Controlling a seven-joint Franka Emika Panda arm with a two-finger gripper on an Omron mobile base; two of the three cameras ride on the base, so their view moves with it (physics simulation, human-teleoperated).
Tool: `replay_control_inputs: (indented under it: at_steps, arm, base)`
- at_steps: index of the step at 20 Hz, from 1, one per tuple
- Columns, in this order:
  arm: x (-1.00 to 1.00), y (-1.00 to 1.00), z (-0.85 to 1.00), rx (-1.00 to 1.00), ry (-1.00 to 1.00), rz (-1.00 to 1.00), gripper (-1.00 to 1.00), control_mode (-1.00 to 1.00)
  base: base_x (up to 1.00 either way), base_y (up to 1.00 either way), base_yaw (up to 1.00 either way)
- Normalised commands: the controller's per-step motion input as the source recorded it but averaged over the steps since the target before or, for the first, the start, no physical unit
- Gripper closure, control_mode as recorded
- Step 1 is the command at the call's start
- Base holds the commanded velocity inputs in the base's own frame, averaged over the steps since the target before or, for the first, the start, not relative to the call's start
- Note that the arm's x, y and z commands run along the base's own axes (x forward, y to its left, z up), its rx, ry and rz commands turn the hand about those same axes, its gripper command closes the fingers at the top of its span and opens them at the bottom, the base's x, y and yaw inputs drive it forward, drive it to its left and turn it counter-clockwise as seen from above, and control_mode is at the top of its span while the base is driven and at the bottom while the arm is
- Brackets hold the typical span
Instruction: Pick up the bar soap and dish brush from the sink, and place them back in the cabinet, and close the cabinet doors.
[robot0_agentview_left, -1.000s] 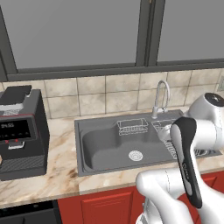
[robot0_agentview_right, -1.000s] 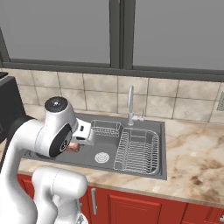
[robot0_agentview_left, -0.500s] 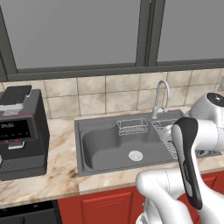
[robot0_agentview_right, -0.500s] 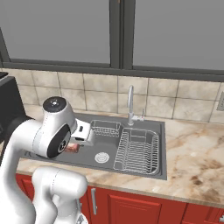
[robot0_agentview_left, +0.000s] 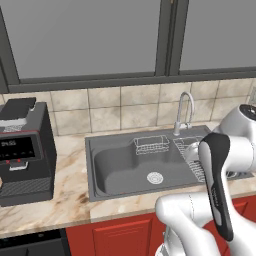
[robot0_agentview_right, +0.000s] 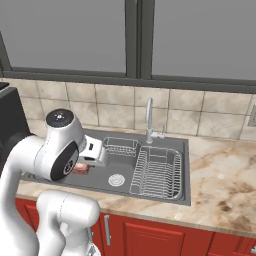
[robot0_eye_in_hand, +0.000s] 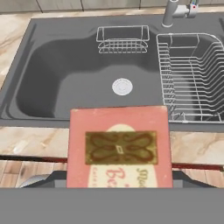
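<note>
Where flat pinkish bar soap (robot0_eye_in_hand: 119, 146) fronts matte sink (robot0_eye_in_hand: 52, 83)

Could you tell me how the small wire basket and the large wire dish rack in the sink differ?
The small wire basket sits at the back wall of the sink, left of the faucet; the large wire dish rack fills the right side. The basket is short and narrow; the rack is much longer and deeper. Both are silver wire.

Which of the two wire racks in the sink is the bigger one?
The dish rack on the faucet side; the small basket hangs on the back wall.
</note>
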Motion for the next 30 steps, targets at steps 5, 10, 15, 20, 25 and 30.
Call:
replay_control_inputs:
  at_steps: [5,10,15,20,25,30]
  arm:
    - [0.00,0.00,0.24,0.00,0.03,-0.02,1.00,-1.00]
    - [-0.06,0.00,0.23,0.00,0.01,-0.02,1.00,-1.00]
    - [-0.18,0.00,0.21,0.00,0.00,0.00,1.00,-1.00]
    - [-0.11,0.00,0.21,0.00,0.00,0.00,1.00,-1.00]
    - [-0.04,0.00,0.09,0.00,0.00,0.00,1.00,1.00]
    - [0.00,0.00,0.00,0.00,0.00,0.00,1.00,1.00]
  base:
    - [0.00,0.00,0.00]
    - [0.00,0.00,0.00]
    - [0.00,0.00,0.00]
    - [0.00,0.00,0.00]
    - [-0.03,0.00,0.00]
    - [-0.23,0.00,0.00]
